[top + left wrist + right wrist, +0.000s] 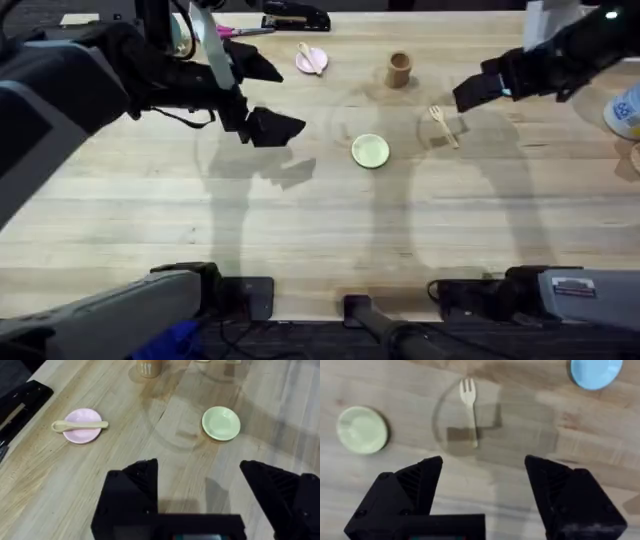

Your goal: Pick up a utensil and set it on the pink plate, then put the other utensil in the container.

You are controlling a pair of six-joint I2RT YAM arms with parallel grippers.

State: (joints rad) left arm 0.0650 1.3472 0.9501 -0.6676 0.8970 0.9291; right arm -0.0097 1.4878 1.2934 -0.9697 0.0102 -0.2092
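Spoon (310, 56) lies across pink plate (312, 62), far centre-left; fork (442, 124) flat on table (300, 220), right of yellow plate (370, 150); wooden cup (399, 69) upright, far of fork; left gripper (262, 95) spread wide, empty; right gripper (482, 492) released, above fork.

The little wooden spoon (311, 58) lies flat across the small round pink plate (304, 63). The little wooden fork (442, 125) lies flat on the tabletop (300, 220). The tan wooden cup (399, 69) stands upright near the fork, not touching it.
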